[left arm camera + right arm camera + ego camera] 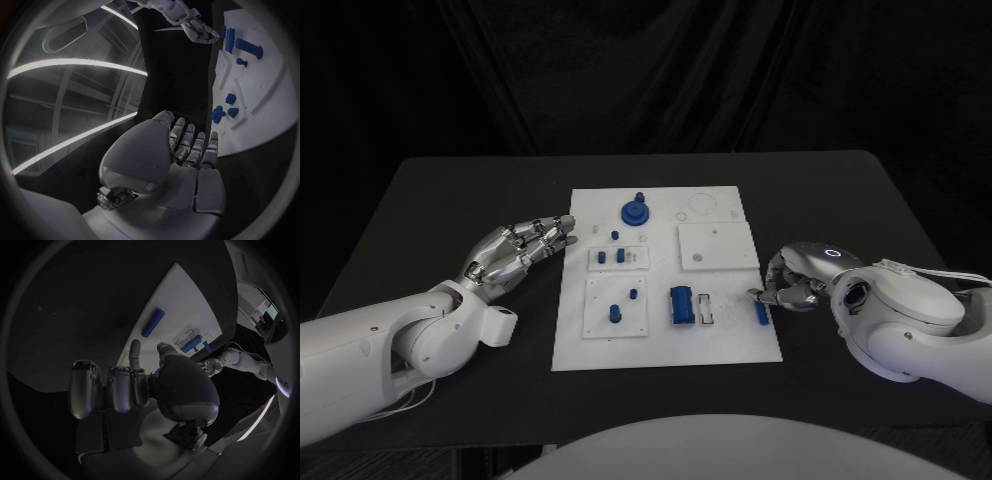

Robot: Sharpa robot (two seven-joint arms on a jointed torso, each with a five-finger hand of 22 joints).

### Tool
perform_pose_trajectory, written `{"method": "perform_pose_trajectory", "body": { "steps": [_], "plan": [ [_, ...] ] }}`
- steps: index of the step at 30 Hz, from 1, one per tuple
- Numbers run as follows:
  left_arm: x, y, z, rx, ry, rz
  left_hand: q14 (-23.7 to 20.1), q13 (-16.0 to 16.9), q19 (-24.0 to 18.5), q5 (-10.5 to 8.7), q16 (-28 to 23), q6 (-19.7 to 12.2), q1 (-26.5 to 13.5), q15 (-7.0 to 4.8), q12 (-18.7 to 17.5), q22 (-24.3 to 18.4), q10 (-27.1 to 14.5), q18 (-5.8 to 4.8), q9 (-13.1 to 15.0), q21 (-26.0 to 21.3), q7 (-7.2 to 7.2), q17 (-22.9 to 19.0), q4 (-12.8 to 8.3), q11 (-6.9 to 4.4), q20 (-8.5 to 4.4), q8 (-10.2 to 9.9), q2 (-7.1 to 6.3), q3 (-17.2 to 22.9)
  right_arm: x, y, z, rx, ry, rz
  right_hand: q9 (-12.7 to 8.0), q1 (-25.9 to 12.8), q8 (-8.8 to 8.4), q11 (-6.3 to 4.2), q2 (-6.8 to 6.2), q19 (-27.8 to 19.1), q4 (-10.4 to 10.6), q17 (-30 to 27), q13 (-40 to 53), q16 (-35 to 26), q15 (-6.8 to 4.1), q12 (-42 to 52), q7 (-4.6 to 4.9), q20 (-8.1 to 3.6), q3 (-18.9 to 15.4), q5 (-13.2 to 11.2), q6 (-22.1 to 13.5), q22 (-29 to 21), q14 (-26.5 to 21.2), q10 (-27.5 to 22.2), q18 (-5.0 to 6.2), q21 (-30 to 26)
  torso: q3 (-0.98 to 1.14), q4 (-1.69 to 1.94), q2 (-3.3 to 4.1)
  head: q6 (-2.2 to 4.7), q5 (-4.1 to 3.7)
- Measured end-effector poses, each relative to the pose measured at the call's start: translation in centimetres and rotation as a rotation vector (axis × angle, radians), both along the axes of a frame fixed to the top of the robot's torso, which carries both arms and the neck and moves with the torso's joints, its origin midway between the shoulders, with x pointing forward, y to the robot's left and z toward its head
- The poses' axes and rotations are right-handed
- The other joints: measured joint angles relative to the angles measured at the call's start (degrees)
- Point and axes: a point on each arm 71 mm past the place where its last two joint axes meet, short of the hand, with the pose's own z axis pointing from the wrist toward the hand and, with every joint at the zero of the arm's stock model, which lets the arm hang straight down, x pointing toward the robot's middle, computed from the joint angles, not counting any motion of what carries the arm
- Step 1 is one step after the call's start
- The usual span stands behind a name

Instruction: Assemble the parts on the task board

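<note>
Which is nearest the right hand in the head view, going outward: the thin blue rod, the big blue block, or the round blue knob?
From the right hand:
1. Thin blue rod, beside the fingers at the board's right edge.
2. Big blue block, mid-board, near side.
3. Round blue knob, far end.

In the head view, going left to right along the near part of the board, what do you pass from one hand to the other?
Left hand → small blue peg on its white tile → large blue block → slim blue rod at the board's right edge → right hand.
</note>
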Motion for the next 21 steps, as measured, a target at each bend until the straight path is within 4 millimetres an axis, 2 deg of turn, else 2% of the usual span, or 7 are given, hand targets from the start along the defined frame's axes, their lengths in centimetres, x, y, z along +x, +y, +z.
{"method": "perform_pose_trajectory", "body": {
  "steps": [7,9,12,19,21],
  "plan": [
    [0.0,0.0,0.0,0.001,0.0,0.001,0.0,0.0,0.0,0.0,0.0,0.0,0.0,0.0,0.0,0.0,0.0,0.0,0.0,0.0,0.0,0.0,-0.2,0.0,0.0,0.0,0.0,0.2,-0.3,0.1,-0.5,-0.011,0.018,0.005,-1.2,0.2,-1.36,0.0,0.17,0.2,0.0,0.0,0.0,0.0,0.2,0.0,0.12,0.21,0.0,0.1,0.1,0.0,-0.2,0.0,0.0,-0.3,0.01,0.02,-0.01,0.0,-0.12],
    [0.1,0.0,-0.1,0.001,0.0,0.001,0.0,0.0,0.0,0.0,0.0,0.0,0.0,0.0,0.0,0.0,0.0,0.0,0.0,0.0,0.0,0.0,-0.2,0.0,0.0,0.0,0.0,0.2,-0.4,0.2,-0.6,-0.012,0.023,0.007,-1.8,0.5,-1.99,0.2,0.48,0.2,0.0,0.0,0.0,-0.2,0.21,0.0,0.3,0.21,0.0,1.0,0.3,0.0,-0.2,0.2,0.0,-0.3,0.01,0.02,-0.01,0.0,-0.12],
    [0.1,0.0,-0.1,0.002,0.001,0.001,0.0,0.0,0.0,0.0,0.0,0.0,0.0,0.0,0.0,0.0,0.0,0.0,0.0,0.0,0.0,0.0,-0.2,0.0,0.0,0.0,0.0,0.2,-0.5,0.4,-0.9,-0.012,0.03,0.012,-2.8,2.0,-3.0,0.2,0.67,0.2,-0.2,0.0,0.0,-0.2,0.36,0.0,0.4,0.21,0.2,3.7,0.8,0.0,0.0,0.2,-0.01,-0.3,0.01,0.02,-0.03,0.0,-0.09],
    [0.0,0.1,-0.1,0.002,0.002,0.002,0.0,0.0,0.0,0.22,0.0,0.0,0.0,0.0,0.0,0.0,0.0,0.0,0.0,0.0,0.0,0.0,-0.2,0.0,0.0,0.0,0.0,0.2,-0.7,0.9,-1.6,-0.012,0.049,0.022,-4.5,5.2,-4.49,0.2,0.23,0.2,-0.6,0.0,0.0,-0.2,0.36,0.0,0.2,0.21,1.5,10.4,1.4,0.0,0.0,0.2,0.0,-0.6,0.01,0.01,-0.04,0.0,0.06],
    [0.0,0.1,-0.2,0.002,0.002,0.002,0.0,0.0,0.0,0.22,0.0,0.0,0.0,0.0,0.0,0.0,0.0,0.0,0.0,0.0,0.0,0.0,-0.2,0.0,0.0,0.0,0.0,0.2,-0.7,1.0,-1.7,-0.011,0.052,0.025,-4.5,5.7,-4.45,0.2,0.16,0.2,-0.6,0.0,0.0,-0.2,0.36,0.0,0.22,0.21,1.6,11.2,1.9,0.0,0.0,0.2,0.0,-0.6,0.02,0.01,-0.05,0.0,0.08]
  ]
}}
